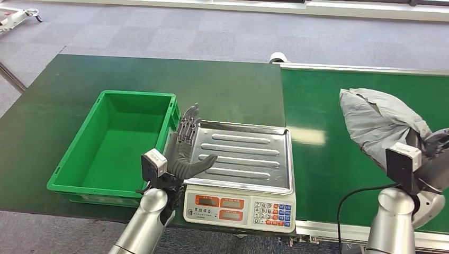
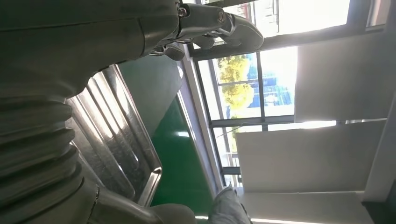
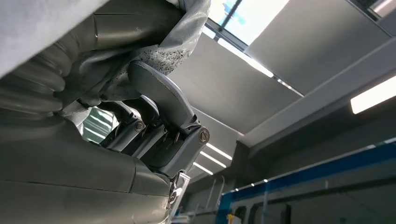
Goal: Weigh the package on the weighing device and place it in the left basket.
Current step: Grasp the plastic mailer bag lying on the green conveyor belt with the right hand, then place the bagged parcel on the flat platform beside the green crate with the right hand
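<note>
Right now the grey package (image 1: 378, 124), a crumpled plastic mailer bag, sits over the green conveyor belt (image 1: 328, 159) on the robot's right side, well apart from the scale. The right hand (image 1: 431, 145) is at the bag's near end, and in the right wrist view its fingers (image 3: 159, 95) are curled against the grey plastic (image 3: 191, 28), so it appears to be gripping the bag, though the head view hides most of the hand behind the wrist camera. Whether the bag rests on the belt or is lifted just off it is hard to tell.

To the left of the belt stands the weighing scale (image 1: 241, 203), its ribbed steel tray (image 1: 249, 153) bare and its keypad facing the robot. The left hand (image 1: 186, 151) hovers at the tray's left edge, fingers straight and spread apart, holding nothing; its thumb reaches over the tray. The left wrist view shows the same tray (image 2: 116, 140) beside the hand's ribbed cover.

Just beside the scale, farther left, the green basket (image 1: 63, 169) sits on the dark green table (image 1: 227, 90).
</note>
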`<state>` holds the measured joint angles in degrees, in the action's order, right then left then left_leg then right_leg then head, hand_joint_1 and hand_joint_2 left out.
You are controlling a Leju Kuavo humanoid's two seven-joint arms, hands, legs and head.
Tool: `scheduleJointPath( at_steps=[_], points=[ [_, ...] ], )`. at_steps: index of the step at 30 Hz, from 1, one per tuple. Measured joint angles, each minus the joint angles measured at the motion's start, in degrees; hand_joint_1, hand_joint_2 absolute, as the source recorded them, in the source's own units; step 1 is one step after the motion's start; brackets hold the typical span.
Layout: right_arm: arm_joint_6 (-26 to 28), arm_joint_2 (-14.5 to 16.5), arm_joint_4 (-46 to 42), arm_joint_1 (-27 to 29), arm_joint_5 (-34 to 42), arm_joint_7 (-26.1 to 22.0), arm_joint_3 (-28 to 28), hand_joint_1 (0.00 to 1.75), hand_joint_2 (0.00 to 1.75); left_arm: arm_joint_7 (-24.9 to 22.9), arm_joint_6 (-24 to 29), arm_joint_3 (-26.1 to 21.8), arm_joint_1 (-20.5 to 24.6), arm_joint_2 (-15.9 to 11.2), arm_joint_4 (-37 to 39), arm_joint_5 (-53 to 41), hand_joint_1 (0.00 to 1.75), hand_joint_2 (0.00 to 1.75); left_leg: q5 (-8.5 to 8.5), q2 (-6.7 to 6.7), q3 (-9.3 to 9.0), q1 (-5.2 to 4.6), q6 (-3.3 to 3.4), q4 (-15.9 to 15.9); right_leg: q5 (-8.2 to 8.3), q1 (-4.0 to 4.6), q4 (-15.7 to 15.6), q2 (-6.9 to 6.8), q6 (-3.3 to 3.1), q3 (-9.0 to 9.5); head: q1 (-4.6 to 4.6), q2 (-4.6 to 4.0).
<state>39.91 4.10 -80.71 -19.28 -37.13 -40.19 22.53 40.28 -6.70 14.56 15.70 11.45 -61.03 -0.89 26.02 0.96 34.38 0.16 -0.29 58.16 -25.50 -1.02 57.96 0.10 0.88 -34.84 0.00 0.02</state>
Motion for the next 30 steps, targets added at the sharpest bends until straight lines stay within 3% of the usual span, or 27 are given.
scheduleJointPath(
  at_steps=[6,11,13,20,30],
  points=[
    [-0.01,0.87,-4.32,0.74,-0.25,0.04,-0.14,1.75,1.75,-0.01,7.69,-0.91,-0.02,1.32,-0.34,-0.54,0.0,1.75,0.0,-0.01,0.01,0.0,0.0,0.0,0.0,0.0,0.0,0.02,0.0,0.0,0.0,0.0],
    [-0.04,1.35,-6.26,-1.37,-6.34,0.02,-2.97,1.75,1.75,0.0,22.92,-0.21,0.16,2.14,0.22,-3.87,0.0,1.75,-0.01,-0.12,-0.03,0.0,0.0,0.0,0.04,0.01,0.0,0.1,-0.04,-0.01,0.0,0.0],
    [-0.05,1.56,-6.35,-2.71,-7.75,0.03,-5.2,1.75,1.75,-0.01,25.71,0.42,0.2,2.44,0.67,-2.74,0.0,1.75,-0.02,-0.14,-0.01,0.01,0.0,-0.01,0.04,0.01,0.01,0.12,-0.04,0.0,0.0,0.0],
    [-0.15,2.61,-1.75,-7.02,-10.47,0.0,-21.13,1.75,1.75,-0.01,21.03,1.31,-0.56,3.31,0.14,1.0,0.0,1.75,-0.05,-0.2,-0.04,0.04,0.0,-0.02,0.05,0.05,0.03,0.13,-0.05,-0.01,-0.01,0.0],
    [-0.18,3.33,11.66,-8.14,1.36,0.07,-43.24,1.75,1.75,-0.02,14.25,1.22,-0.5,3.56,0.91,2.34,0.0,1.75,-0.08,-0.13,0.03,0.07,-0.04,-0.02,0.03,0.07,0.04,0.09,-0.07,-0.08,-0.01,0.0]
  ],
)
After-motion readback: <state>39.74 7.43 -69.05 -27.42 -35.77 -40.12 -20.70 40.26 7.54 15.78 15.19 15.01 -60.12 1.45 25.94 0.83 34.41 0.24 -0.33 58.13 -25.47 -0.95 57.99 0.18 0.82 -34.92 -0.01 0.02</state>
